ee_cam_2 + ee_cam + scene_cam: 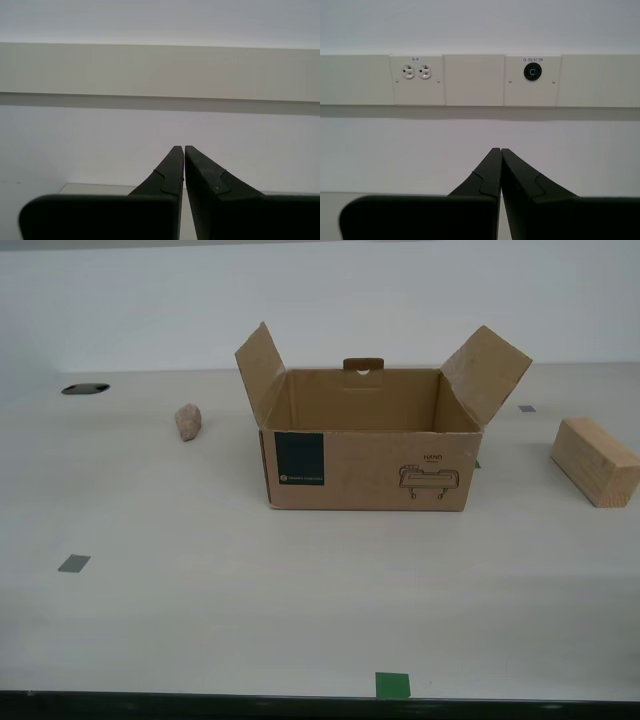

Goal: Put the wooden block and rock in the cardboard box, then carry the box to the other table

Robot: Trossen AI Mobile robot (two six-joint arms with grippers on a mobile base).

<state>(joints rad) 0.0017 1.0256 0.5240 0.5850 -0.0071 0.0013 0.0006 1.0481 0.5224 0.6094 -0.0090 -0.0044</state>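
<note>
The cardboard box (368,468) stands open in the middle of the smooth off-white tabletop (220,610), flaps upright, its teal label and line drawing facing the camera. The rock (188,422) lies on the table toward the exterior view's left of the box. The wooden block (595,461) lies toward the exterior view's right of it. Neither arm shows in the exterior view. My first gripper (500,150) is shut with nothing in it and faces a white wall. My second gripper (183,148) is likewise shut and empty, aimed at a wall. The other table is out of view.
A dark cable hole (85,389) sits at the far exterior-view left of the tabletop. Grey squares (74,563) and a green square (392,685) mark the surface. A wall panel with outlets (417,72) and a round socket (532,72) faces the first wrist camera.
</note>
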